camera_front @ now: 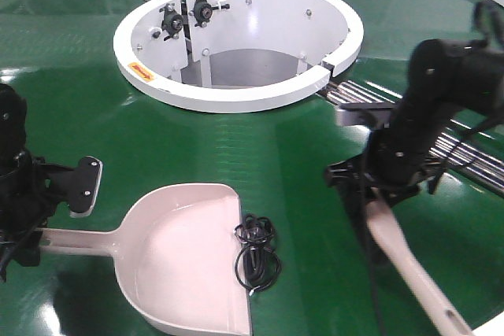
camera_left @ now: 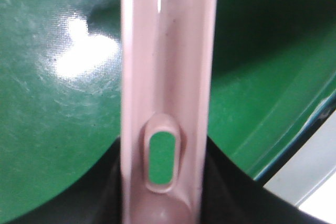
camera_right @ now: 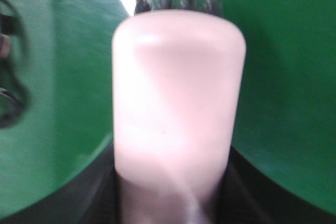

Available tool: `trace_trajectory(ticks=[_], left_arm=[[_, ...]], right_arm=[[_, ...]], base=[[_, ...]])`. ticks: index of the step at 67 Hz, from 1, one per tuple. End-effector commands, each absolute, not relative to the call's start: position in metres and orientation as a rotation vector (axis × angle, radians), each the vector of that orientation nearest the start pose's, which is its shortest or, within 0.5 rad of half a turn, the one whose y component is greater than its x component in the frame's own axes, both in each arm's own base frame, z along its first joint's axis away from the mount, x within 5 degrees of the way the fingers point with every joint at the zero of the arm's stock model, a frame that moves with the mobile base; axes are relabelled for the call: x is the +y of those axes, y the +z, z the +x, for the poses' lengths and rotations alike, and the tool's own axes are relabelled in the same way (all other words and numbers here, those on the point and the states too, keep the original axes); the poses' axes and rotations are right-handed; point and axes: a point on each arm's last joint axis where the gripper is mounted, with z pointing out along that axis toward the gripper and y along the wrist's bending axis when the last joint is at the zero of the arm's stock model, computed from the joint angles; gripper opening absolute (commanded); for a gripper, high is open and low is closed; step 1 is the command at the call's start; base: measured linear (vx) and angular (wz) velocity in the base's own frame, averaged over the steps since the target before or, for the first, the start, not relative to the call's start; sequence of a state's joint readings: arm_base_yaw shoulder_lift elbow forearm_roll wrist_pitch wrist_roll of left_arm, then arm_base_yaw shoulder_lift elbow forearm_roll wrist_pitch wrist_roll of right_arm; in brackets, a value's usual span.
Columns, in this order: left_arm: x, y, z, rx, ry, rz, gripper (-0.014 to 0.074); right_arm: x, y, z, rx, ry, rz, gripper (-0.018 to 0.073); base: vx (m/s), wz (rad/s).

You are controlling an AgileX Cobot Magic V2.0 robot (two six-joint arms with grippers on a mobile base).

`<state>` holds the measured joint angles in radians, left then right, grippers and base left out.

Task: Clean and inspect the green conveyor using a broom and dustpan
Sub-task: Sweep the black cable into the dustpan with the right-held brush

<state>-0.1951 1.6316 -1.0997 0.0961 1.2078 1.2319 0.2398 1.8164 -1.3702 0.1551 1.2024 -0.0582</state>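
The left jaws are pinched on the dustpan (camera_front: 181, 251) handle, the right jaws on the broom (camera_front: 409, 265). On the conveyor (camera_front: 94, 100), a black cord tangle (camera_front: 257, 251) is seen at the pan's mouth, opened toward 3 o'clock. The broom is held at 3 o'clock of it, axis 11 to 5; a sweep toward 9 is judged needed.

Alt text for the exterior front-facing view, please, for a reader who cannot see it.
A pale beige-pink plastic dustpan lies on the glossy dark green conveyor belt, a tangled black cord at its mouth, its handle reaching the left gripper. The right gripper holds a beige-pink plastic broom; a white ring hub sits behind.
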Motion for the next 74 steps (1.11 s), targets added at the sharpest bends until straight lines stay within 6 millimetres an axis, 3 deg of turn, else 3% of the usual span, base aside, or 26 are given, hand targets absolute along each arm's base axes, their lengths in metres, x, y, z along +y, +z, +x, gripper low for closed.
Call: trace_trajectory(ticks=[1, 21, 42, 58, 74], left_arm=[[-0.052, 0.239, 0.279, 2.374, 0.06, 2.152, -0.0024], [-0.052, 0.239, 0.279, 2.374, 0.06, 2.152, -0.0024], [-0.052, 0.239, 0.279, 2.374, 0.06, 2.152, -0.0024], [-0.052, 0.239, 0.279, 2.374, 0.06, 2.152, -0.0022], [-0.052, 0.239, 0.279, 2.374, 0.06, 2.152, -0.0022]], right_arm=[[0.115, 0.243, 0.344, 3.058, 0.288, -0.398, -0.0005], [0.162, 0.22, 0.364, 3.153, 0.363, -0.448, -0.0005], [0.216, 0.207, 0.365, 3.149, 0.538, -0.522, -0.0005], [0.256, 0.216, 0.362, 3.086, 0.662, -0.605, -0.0005], [0.277, 0.237, 0.36, 3.003, 0.718, -0.646, -0.0005]], base=[[0.0, 0.0], [0.0, 0.0], [0.0, 0.0], [0.0, 0.0], [0.0, 0.0]])
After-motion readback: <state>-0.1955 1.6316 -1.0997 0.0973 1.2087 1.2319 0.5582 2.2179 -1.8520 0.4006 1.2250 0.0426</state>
